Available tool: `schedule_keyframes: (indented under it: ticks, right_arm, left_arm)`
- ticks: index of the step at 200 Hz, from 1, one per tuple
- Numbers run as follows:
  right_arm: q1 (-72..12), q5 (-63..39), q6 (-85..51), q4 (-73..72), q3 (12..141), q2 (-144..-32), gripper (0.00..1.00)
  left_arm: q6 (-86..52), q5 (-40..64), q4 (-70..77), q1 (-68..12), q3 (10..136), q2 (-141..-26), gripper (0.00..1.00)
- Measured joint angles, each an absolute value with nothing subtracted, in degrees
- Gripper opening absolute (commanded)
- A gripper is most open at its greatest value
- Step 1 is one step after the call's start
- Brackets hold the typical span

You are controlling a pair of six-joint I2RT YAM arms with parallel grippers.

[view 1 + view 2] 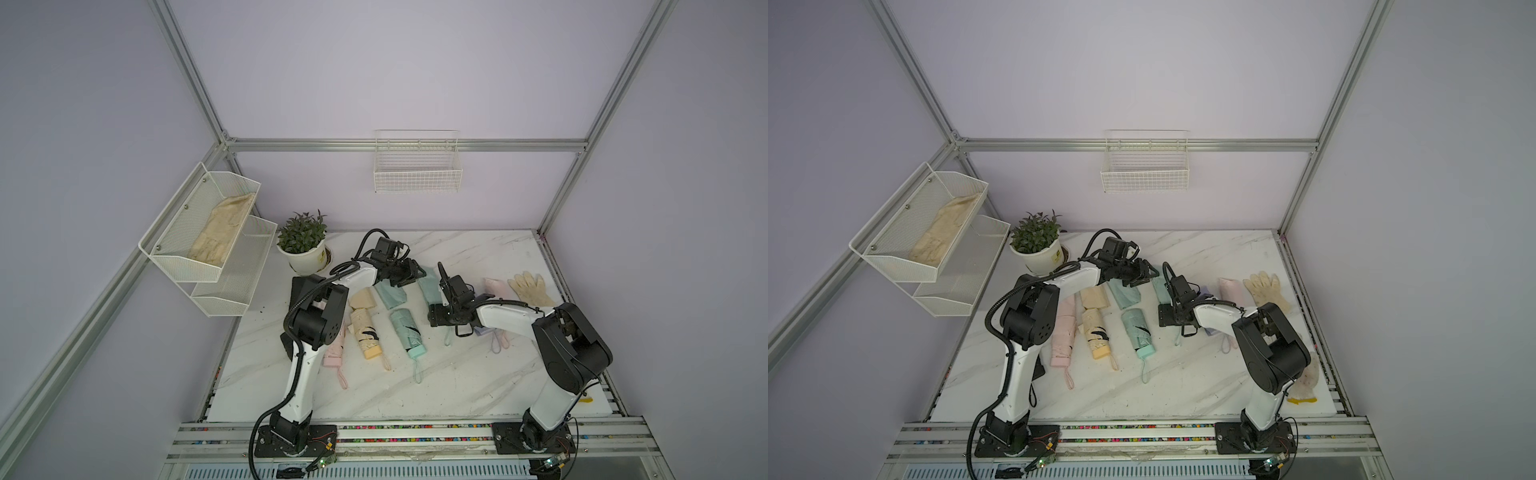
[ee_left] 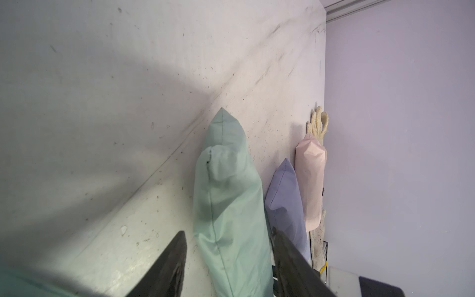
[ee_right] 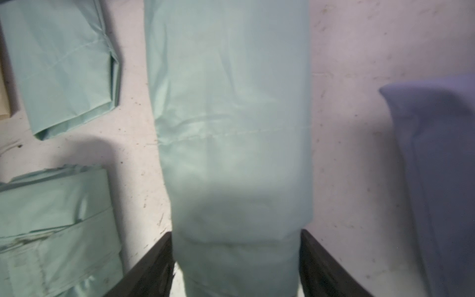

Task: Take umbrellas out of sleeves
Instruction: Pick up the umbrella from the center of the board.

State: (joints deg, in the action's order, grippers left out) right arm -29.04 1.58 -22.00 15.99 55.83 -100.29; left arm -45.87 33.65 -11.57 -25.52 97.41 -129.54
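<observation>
Light: soft, even, from overhead; both top views are dim with a cool lilac cast. Shadows: faint beneath the arms (image 1: 305, 374) on the table (image 1: 478, 374); one broad, soft-edged band across the table in the left wrist view. Distortion: rails (image 1: 187, 70) splay toward the top views' upper corners. Focus: right wrist view soft throughout, mint sleeve (image 3: 231, 128) and fingers (image 3: 151, 267) smeared; left wrist view sharper, its fingers (image 2: 172, 264) blurred.

Marble table (image 1: 457, 386) holds umbrellas (image 1: 408, 332), sleeves (image 1: 390, 294), gloves (image 1: 530, 286) (cream), potted plant (image 1: 302, 245).
</observation>
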Motion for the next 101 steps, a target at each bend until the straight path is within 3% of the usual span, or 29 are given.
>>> schedule_keyframes:
  ticks: [54, 101]
  right_arm:
    - [-29.9, 7.2, -21.9, 22.8, 60.2, -102.4, 0.78]
    - [-35.5, 14.1, -24.6, 27.2, 69.6, -109.9, 0.79]
  left_arm:
    - [-45.8, 33.7, -9.9, -25.5, 93.8, -126.8, 0.55]
    - [-43.6, 33.6, -10.0, -25.5, 87.7, -120.3, 0.55]
